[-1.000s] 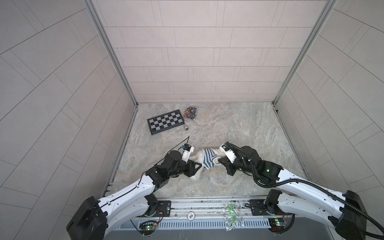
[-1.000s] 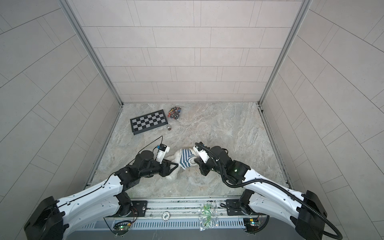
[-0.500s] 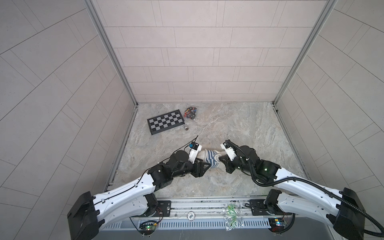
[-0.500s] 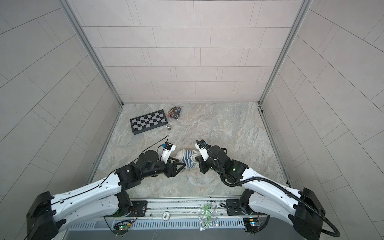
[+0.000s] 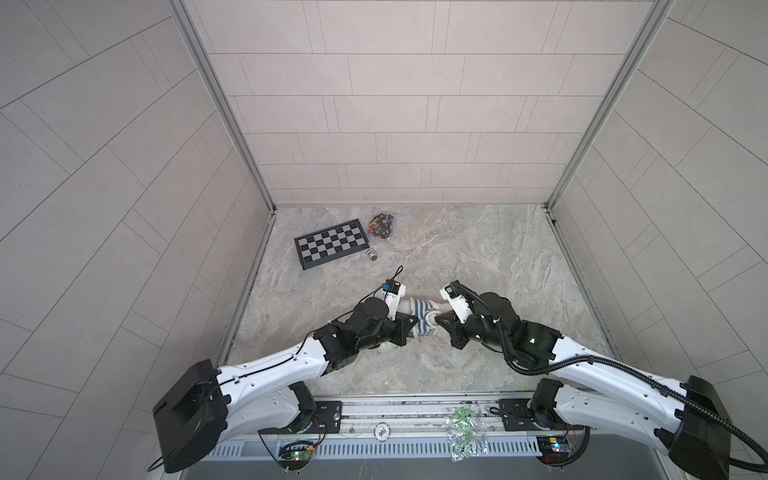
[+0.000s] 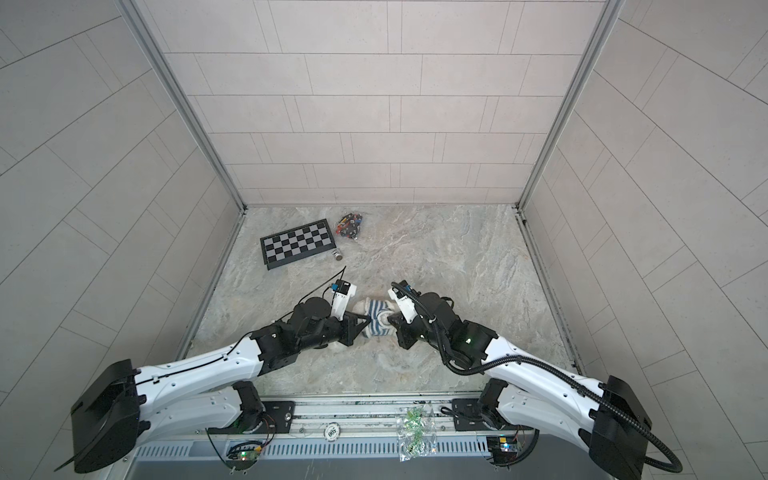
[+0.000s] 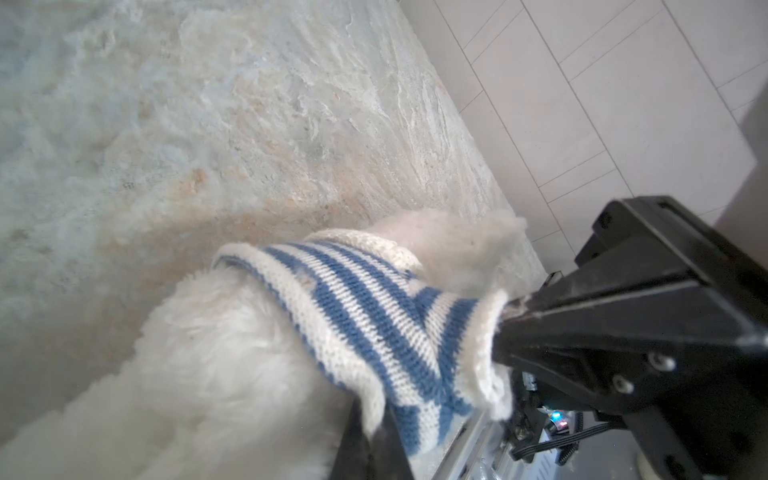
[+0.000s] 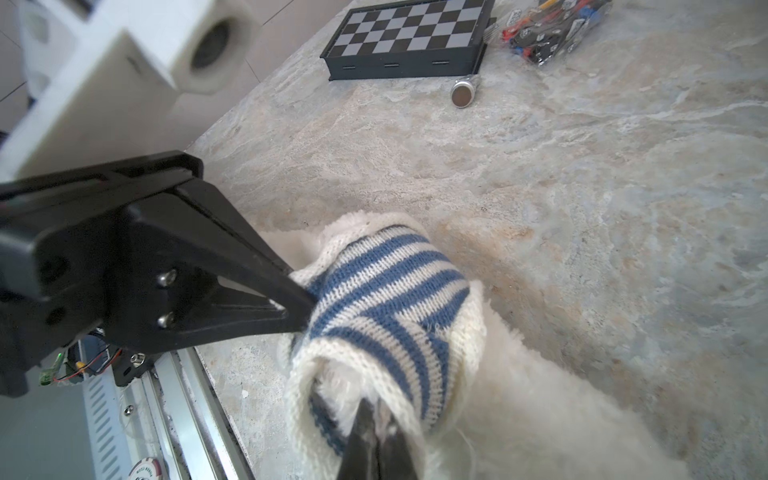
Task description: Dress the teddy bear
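Blue-and-white knit fills both wrist views: the shirt (image 7: 365, 307) is already round the teddy bear (image 7: 216, 353). The bear lies on the table (image 5: 478, 257) in its front half, right between the two arms in both top views. White fur pokes out of both ends of the shirt, so we can say the body is inside.

The left gripper (image 8: 303, 309) comes in from one side, jaws pinched together on the cream edge with a fold of knit caught at the tip. The right gripper (image 7: 500, 332) answers from the opposite side, closed tight on the other edge. The cloth looks stretched between the two.

So where do we stand? We judge the big step done: the shirt is over the bear and sits round its middle. What we cannot tell is whether the stubby arms are through the sleeves, because fur and folds hide them, and the bear's face is not in sight either. What we reckon is left is to tug the hem down evenly, smooth the bunched knit and then let go.

Far back on the table, the chessboard (image 5: 330, 244), a small metal cylinder (image 5: 371, 254) and a bag of coloured bits (image 5: 382, 224) lie well apart from the action.
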You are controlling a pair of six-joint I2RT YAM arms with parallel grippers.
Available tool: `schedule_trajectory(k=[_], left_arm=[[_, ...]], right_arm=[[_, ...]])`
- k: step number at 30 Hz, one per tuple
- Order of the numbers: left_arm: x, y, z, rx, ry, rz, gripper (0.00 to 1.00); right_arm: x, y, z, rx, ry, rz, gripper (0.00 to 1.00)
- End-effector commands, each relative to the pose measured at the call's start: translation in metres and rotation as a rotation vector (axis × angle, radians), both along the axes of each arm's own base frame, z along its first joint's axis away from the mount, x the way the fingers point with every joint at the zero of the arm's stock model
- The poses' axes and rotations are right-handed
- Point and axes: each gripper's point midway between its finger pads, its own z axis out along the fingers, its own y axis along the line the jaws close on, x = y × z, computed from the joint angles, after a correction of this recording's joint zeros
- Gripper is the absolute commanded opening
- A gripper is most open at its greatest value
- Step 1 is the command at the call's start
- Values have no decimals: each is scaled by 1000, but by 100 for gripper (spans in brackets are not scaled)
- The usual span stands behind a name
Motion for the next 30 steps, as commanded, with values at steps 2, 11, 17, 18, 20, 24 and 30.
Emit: schedule_trajectory(k=[2,11,17,18,20,24,30], left_arm=[[12,26,-15,2,23,94,0],[11,55,-34,69,32,135,0],[8,31,-19,-14,23,55,0],[8,26,-16,-26,19,44,0],[7,16,-11,-53,18,23,0],[7,3,-3,-109,25,-2,0],[6,-6,1,-139,40,-20,0]], right_arm=[[-9,-1,34,60,-81,52,0],[-12,-10,43,162,-60,39,0],[-7,1,25,51,-33,52,0],[-7,2,16,15,-25,56,4],[-4,5,25,14,-43,53,15],[-5,-3,30,-77,-109,47,36],[-19,6,30,-167,-186,137,39]])
